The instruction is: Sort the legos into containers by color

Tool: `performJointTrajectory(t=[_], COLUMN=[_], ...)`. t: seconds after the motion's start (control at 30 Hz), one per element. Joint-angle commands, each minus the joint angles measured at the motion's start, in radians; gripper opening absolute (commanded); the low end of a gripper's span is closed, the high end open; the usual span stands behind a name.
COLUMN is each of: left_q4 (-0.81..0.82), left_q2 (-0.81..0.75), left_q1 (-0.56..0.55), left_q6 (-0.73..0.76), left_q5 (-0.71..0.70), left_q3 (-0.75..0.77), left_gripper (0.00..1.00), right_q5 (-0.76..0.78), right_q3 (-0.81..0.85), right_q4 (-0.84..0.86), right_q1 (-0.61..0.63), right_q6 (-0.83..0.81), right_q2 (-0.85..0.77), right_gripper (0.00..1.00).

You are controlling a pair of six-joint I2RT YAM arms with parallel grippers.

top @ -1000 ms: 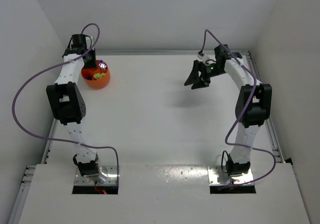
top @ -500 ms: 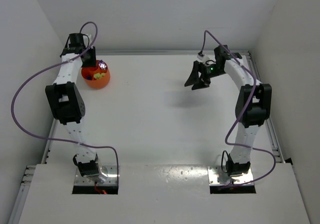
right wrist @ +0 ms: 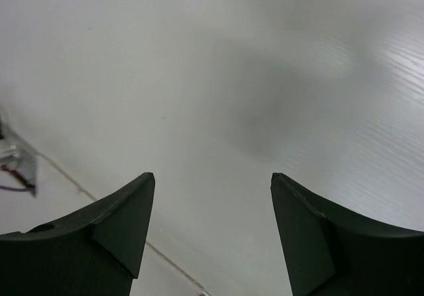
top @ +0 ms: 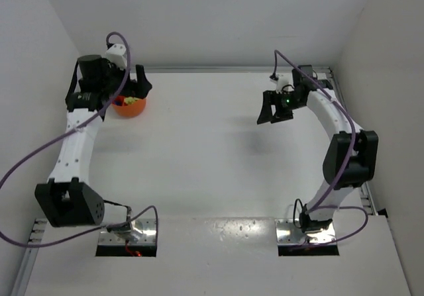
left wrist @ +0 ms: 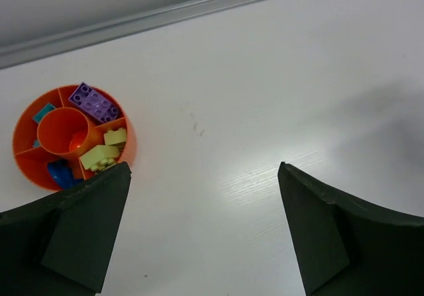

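The left pincer [left wrist: 204, 171] gapes wide and holds nothing. The bowl [left wrist: 130, 144] sits on the surface [left wrist: 265, 77] just ahead of the pincer's left-hand finger, outside the gap. Inside lie a purple brick [left wrist: 96, 102], its long axis slanting far-left to near-right, yellow-green bricks [left wrist: 99, 155], a blue brick [left wrist: 59, 172] and a teal brick [left wrist: 44, 112]. The right pincer [right wrist: 212, 177], well apart, is open and empty.

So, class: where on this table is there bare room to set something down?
Bare: the wide middle of the table, between the orange bowl and the right tool. Crowded: the far-left corner, where the left tool hangs by the bowl.
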Motion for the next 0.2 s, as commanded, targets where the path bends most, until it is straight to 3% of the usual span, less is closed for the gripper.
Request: performJointTrajectory(t=[0.0, 0.17], left_q4=[0.046, 0.086], left_q2=[-0.105, -0.222], left_q1=[-0.015, -0.015], left_q6=[-0.040, -0.019], left_q5=[0.043, 0.043], left_q3=[-0.128, -0.318], left_gripper=[1.00, 1.00], right_q5=[0.180, 0.222], right_q3=[-0.111, -0.275], right_q4=[0.128, 0.175], right_q1=[-0.007, -0.016], right_q6=[-0.059, -0.068], right_q2=[-0.130, -0.205], right_gripper=[0.72, 0.72])
